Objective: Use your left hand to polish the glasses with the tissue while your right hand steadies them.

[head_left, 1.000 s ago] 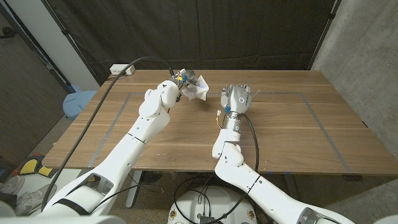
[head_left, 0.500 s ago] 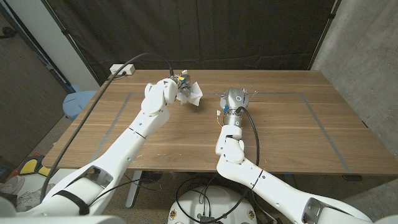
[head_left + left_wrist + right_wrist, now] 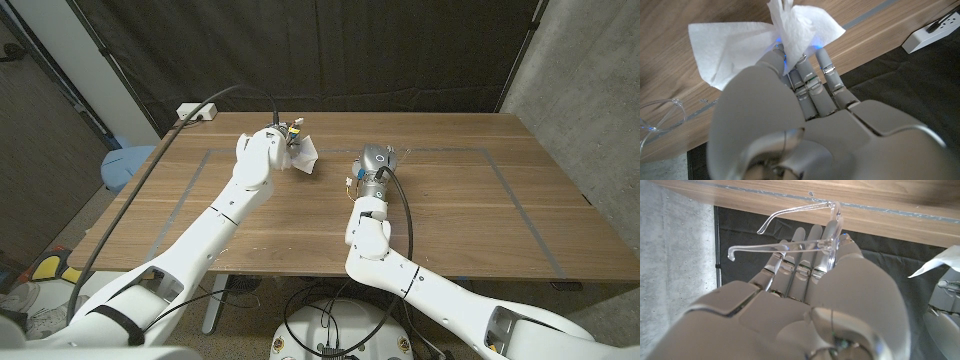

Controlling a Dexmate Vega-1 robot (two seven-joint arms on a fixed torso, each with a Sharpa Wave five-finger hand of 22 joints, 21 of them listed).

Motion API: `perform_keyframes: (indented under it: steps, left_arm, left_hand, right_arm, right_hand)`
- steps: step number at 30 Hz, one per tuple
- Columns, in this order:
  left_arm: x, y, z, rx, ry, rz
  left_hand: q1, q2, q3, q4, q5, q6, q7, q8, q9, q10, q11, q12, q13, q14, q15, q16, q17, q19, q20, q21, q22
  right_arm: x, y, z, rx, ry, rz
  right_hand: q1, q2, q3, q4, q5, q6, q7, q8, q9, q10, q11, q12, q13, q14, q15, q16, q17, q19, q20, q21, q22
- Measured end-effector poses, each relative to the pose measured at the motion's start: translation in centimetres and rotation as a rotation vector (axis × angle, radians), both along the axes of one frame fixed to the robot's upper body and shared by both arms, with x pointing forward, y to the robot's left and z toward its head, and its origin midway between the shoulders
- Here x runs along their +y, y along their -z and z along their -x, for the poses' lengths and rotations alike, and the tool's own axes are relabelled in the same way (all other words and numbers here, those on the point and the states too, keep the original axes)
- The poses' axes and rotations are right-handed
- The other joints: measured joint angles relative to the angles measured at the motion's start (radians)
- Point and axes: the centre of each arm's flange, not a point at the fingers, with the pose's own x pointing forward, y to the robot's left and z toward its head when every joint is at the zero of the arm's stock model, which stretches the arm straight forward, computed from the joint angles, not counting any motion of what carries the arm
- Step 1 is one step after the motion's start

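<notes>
Here the left hand [image 3: 268,150] grips the tissue [image 3: 785,35] above the table [image 3: 470,215], and the right hand [image 3: 815,287] holds the glasses [image 3: 827,242], apart from it.

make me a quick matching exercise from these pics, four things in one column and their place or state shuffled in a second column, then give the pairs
Things
1. tissue
2. glasses
3. power strip
4. grey tape line

Place or state
A. white, at the table's far left corner
B. clear frame, held up by the right hand, temples open
C. crumpled and white, gripped by the left hand
D. stuck flat on the wooden tabletop

Pairs: 1-C, 2-B, 3-A, 4-D
</notes>
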Motion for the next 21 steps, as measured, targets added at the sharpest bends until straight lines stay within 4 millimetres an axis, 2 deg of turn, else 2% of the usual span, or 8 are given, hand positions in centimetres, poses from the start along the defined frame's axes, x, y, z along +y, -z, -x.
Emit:
perform_keyframes:
  steps: [9, 13, 20, 21]
  left_arm:
    - [0.0, 0.7, -0.5, 0.035, -0.026, -0.029]
    - [0.0, 1.2, -0.8, 0.057, -0.039, -0.040]
    - [-0.1, 1.6, -1.2, 0.082, -0.052, -0.050]
    - [-0.2, 1.7, -1.2, 0.086, -0.054, -0.052]
  left_hand:
    - [0.000, 0.000, 0.003, 0.003, 0.000, -0.010, -0.008, -0.004, 0.003, -0.005, -0.005, -0.008, 0.009, -0.011, 0.000, -0.004, 0.001, -0.002, 0.002, 0.008, 0.000]
    - [0.001, 0.001, 0.008, 0.000, 0.000, -0.019, -0.010, -0.007, 0.007, -0.008, -0.008, -0.015, 0.007, -0.018, 0.006, -0.011, 0.001, -0.007, -0.004, 0.011, -0.005]
    - [0.007, 0.007, 0.018, 0.010, 0.000, -0.059, -0.018, -0.024, 0.017, -0.023, -0.019, -0.044, 0.001, -0.046, 0.016, -0.034, -0.002, -0.025, 0.014, 0.015, -0.005]
    - [0.007, 0.007, 0.018, 0.010, 0.000, -0.072, -0.017, -0.028, 0.017, -0.031, -0.017, -0.050, 0.001, -0.056, 0.019, -0.041, -0.004, -0.029, 0.010, 0.015, -0.006]
  right_arm:
    - [0.1, 0.0, -0.3, 0.050, -0.005, 0.000]
    - [0.1, 0.2, -0.5, 0.074, -0.012, -0.004]
    - [-0.2, 0.5, -1.0, 0.137, -0.060, -0.050]
    - [-0.3, 0.6, -1.1, 0.148, -0.070, -0.061]
  right_hand:
    - [-0.004, 0.004, -0.004, 0.004, 0.000, -0.007, -0.007, -0.001, 0.000, 0.000, 0.000, -0.008, -0.004, -0.007, 0.003, -0.008, -0.002, -0.006, 0.004, 0.000, -0.005]
    - [-0.004, 0.004, -0.008, 0.008, -0.001, -0.010, -0.009, -0.008, 0.000, -0.001, -0.001, -0.008, -0.004, -0.007, 0.003, -0.008, -0.005, -0.006, 0.004, 0.000, -0.005]
    - [-0.008, 0.008, -0.005, 0.011, -0.004, -0.017, -0.012, -0.008, -0.005, -0.004, -0.004, -0.015, -0.007, -0.007, 0.003, -0.008, -0.005, 0.000, -0.001, 0.019, -0.010]
    - [-0.008, 0.008, -0.005, 0.011, -0.004, -0.021, -0.012, -0.009, -0.007, -0.007, -0.007, -0.015, -0.008, -0.007, 0.003, -0.008, -0.005, 0.004, 0.002, 0.019, -0.010]
